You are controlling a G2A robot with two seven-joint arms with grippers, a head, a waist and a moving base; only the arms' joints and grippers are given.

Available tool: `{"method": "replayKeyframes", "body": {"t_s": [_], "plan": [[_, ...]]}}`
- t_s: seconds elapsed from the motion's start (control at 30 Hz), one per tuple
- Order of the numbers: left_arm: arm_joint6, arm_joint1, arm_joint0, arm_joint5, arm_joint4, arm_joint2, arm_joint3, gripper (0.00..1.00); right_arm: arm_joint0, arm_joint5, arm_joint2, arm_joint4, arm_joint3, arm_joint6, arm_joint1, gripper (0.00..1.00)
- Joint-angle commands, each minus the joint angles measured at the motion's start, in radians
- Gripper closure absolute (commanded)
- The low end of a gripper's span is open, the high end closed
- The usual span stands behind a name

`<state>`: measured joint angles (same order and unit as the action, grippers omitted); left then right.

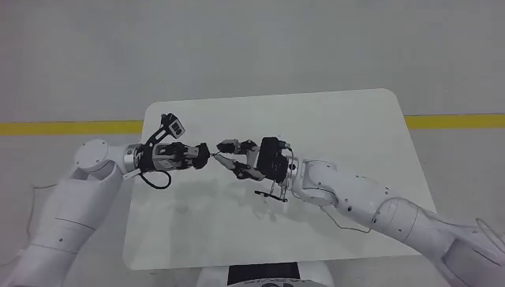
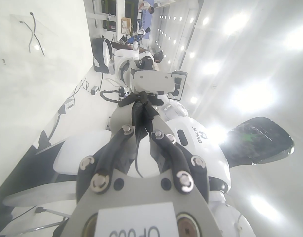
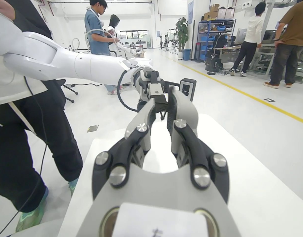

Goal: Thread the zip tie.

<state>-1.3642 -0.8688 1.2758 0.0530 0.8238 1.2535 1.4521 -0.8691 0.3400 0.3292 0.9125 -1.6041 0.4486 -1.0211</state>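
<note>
Zip tie (image 1: 213, 155), top view: a thin black strip held in the air above the table (image 1: 355, 129), bridging the short gap between left gripper (image 1: 202, 157) and right gripper (image 1: 224, 154), which sit tip to tip. Left wrist view: left gripper (image 2: 141, 101) is clamped on the zip tie (image 2: 137, 154) at its tips, with the strap trailing back between the fingers toward the wrist. The right gripper (image 2: 152, 82) sits just beyond, almost touching. Right wrist view: right gripper (image 3: 163, 99) has its jaws slightly apart with table (image 3: 215, 149) showing through the gap, and a short black end of the zip tie (image 3: 162, 116) hangs between them. Nothing looks clenched there. Risks as I read them: you have almost no clearance, so any lateral offset bumps the grippers together and knocks the strap off line. The strap is floppy, so if you push without support it may buckle instead of feeding. If you close the right one off-centre, it could pinch the tie crooked or pull it out of the left grip onto the table.
</note>
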Motion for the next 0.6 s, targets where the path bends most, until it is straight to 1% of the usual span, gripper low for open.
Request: {"method": "replayKeyframes", "body": {"t_s": [0.0, 0.1, 0.4, 0.43, 0.47, 0.5, 0.53, 0.57], "plan": [[0.001, 0.001, 0.003, 0.001, 0.001, 0.005, 0.001, 1.0, -0.004, 0.0, 0.013, 0.016, -0.007, -0.007, 0.006, 0.0], [0.004, 0.002, 0.007, 0.002, -0.004, 0.008, 0.005, 1.0, -0.012, 0.0, 0.028, 0.04, -0.03, -0.011, 0.016, 0.0], [0.003, 0.003, 0.007, 0.001, -0.005, 0.008, 0.006, 1.0, -0.012, 0.0, 0.028, 0.04, -0.03, -0.011, 0.016, 0.0], [0.011, 0.002, 0.009, -0.002, 0.006, 0.008, 0.004, 1.0, -0.012, 0.0, 0.028, 0.04, -0.03, -0.011, 0.016, 0.0], [0.034, -0.002, 0.016, -0.014, 0.048, 0.004, 0.0, 1.0, -0.012, 0.0, 0.028, 0.04, -0.03, -0.011, 0.016, 0.0], [0.05, -0.004, 0.018, -0.017, 0.071, 0.002, -0.004, 1.0, -0.016, -0.016, 0.035, 0.053, -0.03, -0.021, 0.016, 0.0], [0.06, -0.005, 0.016, -0.01, 0.069, 0.003, -0.009, 1.0, -0.019, -0.039, 0.045, 0.078, -0.035, -0.028, 0.016, 0.0], [0.069, -0.008, 0.018, -0.008, 0.099, 0.003, -0.018, 1.0, -0.028, -0.069, 0.059, 0.112, -0.042, -0.029, 0.018, 0.0]]}}
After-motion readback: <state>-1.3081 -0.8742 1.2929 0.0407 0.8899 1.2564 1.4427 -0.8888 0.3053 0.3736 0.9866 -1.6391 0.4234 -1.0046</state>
